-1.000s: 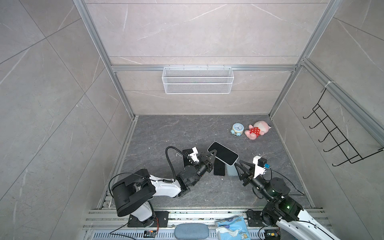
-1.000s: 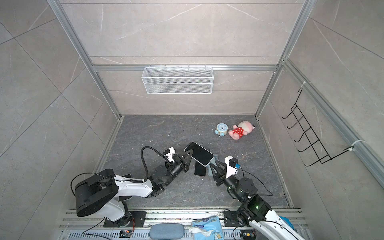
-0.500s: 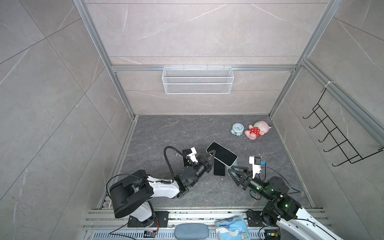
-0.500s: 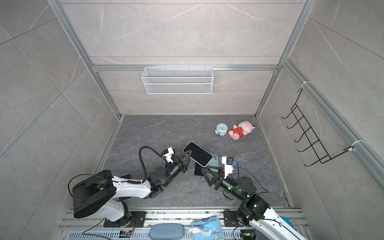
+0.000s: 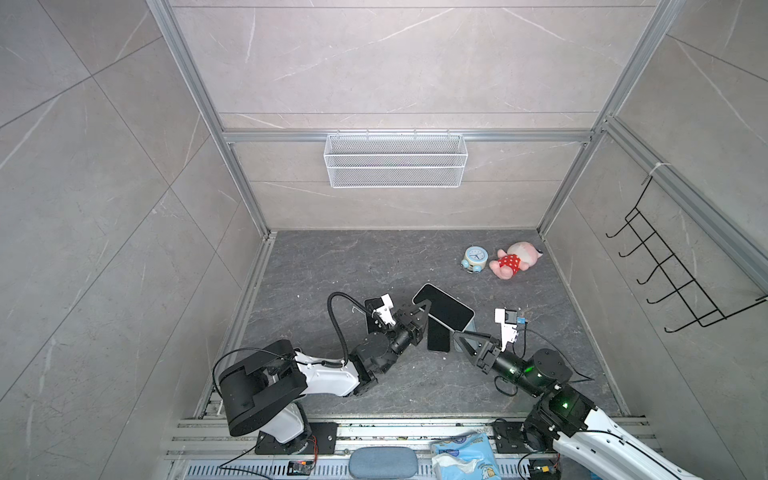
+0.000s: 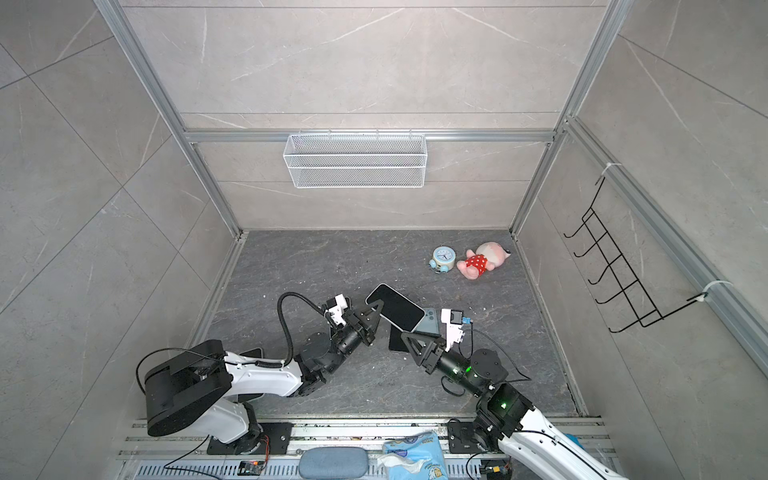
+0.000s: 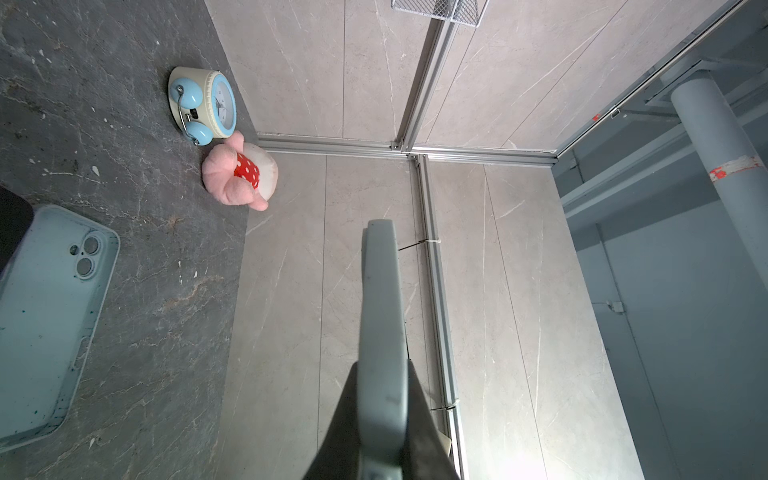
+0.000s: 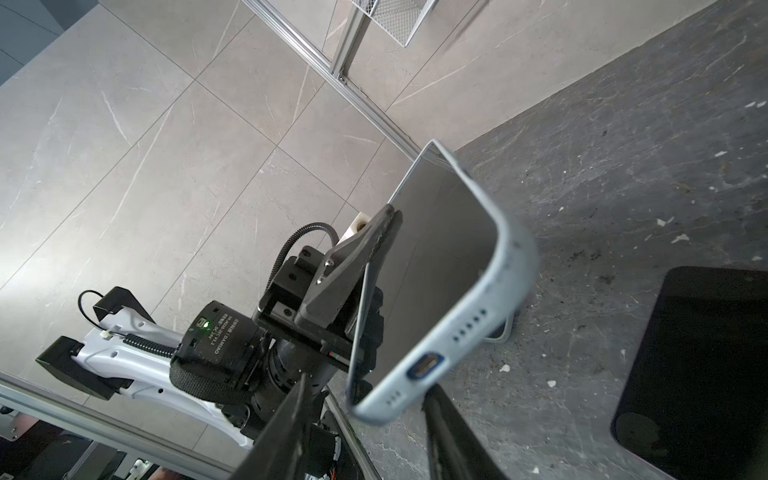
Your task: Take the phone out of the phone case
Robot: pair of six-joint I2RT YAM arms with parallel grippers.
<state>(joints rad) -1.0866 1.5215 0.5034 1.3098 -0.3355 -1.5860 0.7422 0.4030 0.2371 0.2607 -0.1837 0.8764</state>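
Right pincer (image 5: 459, 341) lower than before, jaws apart beside the phone (image 5: 442, 309).

The phone (image 5: 444, 308), dark screen with a pale blue rim, is tilted above the floor; the pale blue phone case (image 7: 50, 311) lies flat below.

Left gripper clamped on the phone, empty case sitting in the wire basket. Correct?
No. The empty case lies on the floor, not in the wire basket; the left wrist view shows it. The left gripper is clamped on the phone.
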